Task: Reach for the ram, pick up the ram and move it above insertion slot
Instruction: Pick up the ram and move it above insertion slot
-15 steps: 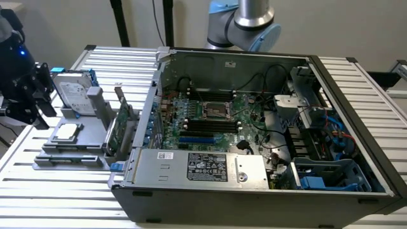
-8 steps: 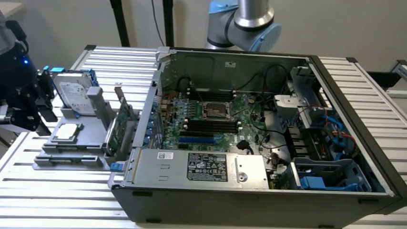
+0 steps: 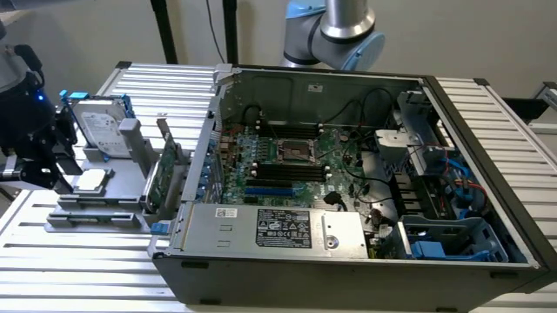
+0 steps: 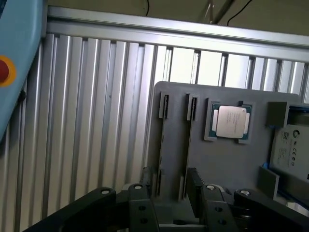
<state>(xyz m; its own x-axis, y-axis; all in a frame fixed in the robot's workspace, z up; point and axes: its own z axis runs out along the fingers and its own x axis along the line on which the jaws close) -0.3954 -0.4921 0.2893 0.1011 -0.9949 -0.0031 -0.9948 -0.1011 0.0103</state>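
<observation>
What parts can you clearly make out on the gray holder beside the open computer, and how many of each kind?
Hard drive: 1
Processor chip: 1
Green expansion card: 1
Total: 3

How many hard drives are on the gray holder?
1: the hard drive stands tilted in a blue frame at the far end of the gray holder. None appears hidden.

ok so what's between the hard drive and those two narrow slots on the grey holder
The processor chip, flat in its recess on the grey holder; the wrist view shows it.
</observation>
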